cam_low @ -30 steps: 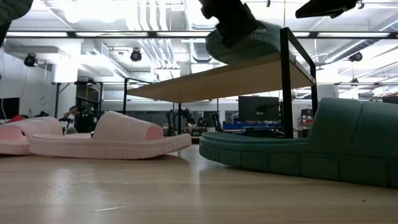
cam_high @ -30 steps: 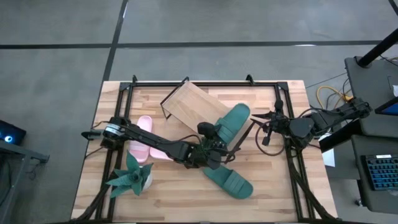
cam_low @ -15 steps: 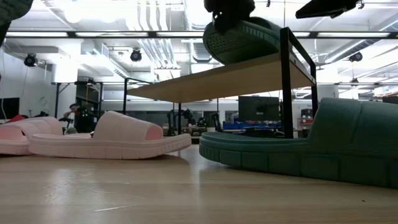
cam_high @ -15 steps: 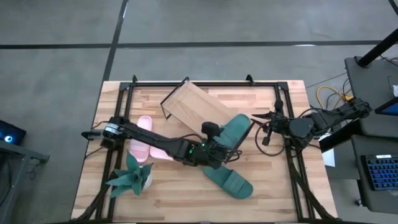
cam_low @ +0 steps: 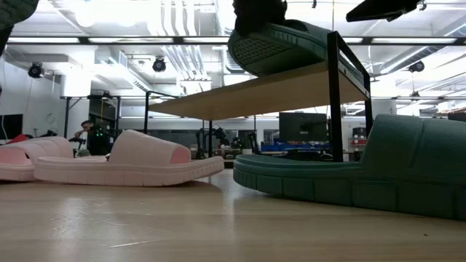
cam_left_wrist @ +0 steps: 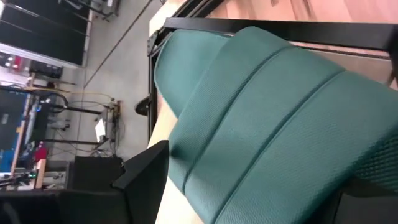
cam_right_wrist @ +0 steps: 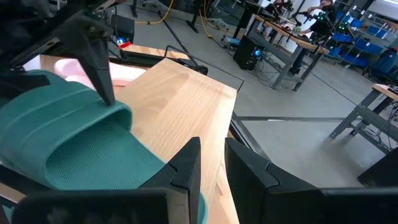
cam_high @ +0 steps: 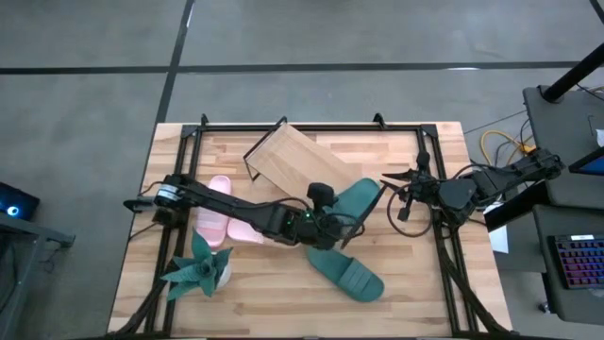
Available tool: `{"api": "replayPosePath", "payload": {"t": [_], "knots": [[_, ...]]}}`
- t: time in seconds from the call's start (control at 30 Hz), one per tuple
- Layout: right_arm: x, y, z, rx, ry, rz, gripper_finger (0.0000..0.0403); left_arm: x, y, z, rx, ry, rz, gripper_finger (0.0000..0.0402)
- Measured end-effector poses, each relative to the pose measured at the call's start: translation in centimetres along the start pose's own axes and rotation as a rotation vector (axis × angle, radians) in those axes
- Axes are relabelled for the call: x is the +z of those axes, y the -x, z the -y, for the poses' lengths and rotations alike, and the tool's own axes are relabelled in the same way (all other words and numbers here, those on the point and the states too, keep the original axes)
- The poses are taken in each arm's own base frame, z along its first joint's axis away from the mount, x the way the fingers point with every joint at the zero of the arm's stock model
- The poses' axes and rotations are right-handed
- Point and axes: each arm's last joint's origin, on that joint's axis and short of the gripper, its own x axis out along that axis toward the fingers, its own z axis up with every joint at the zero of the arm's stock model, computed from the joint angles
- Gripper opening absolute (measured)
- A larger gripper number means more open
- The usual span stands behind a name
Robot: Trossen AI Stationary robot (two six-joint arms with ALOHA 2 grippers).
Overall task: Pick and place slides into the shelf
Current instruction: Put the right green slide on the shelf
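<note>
My left gripper (cam_high: 321,219) is open at a dark green slide (cam_high: 357,200) at the right end of the shelf (cam_high: 288,156), a light wood board on black wire legs. The low view shows this slide (cam_low: 280,44) on top of the board (cam_low: 247,91). A second green slide (cam_high: 346,274) lies flat on the table near the front. Two pale pink slides (cam_high: 226,215) lie side by side to the left. My right gripper (cam_high: 398,194) hovers, shut and empty, to the right of the shelf. My left gripper is open across the width of the green slide at the end nearest the arm (cam_high: 332,225), one finger (cam_left_wrist: 146,177) at each side edge. The fingers come slanting down from the table's left. The end by the gripper is raised with the sole showing (cam_low: 251,51); the other end lies on the shelf board.
A green leafy toy plant (cam_high: 200,267) stands at the front left. A black frame (cam_high: 429,170) runs round the tabletop. The second green slide (cam_low: 349,178) and the pink slides (cam_low: 131,164) lie on the table around the shelf.
My left gripper has drawn the green slide a little toward the table's near-left along the shelf's right end. It has also turned it, so that more of its sole shows in the low view. The gripper has opened at it.
</note>
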Motion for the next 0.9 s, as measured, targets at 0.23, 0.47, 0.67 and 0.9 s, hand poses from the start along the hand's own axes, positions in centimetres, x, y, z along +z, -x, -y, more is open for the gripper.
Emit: {"api": "replayPosePath", "payload": {"t": [0.23,0.47,0.67,0.9], "knots": [[0.0,0.0,0.0,0.000,0.003,-0.003,0.0063,-0.4,0.4,-1.6,-0.145,0.021,0.030,0.0256],[-0.3,-0.1,-0.1,0.000,0.013,-0.019,0.0063,-0.5,0.6,-2.7,-0.207,0.009,0.025,0.0256],[-0.7,-0.2,-0.2,-0.001,0.022,-0.028,0.0063,-0.2,1.7,-4.8,-0.186,-0.027,-0.006,0.0256],[-0.9,-0.2,-0.3,0.000,0.026,-0.032,0.0063,0.2,2.9,-7.2,-0.155,-0.018,-0.016,0.0256]]}}
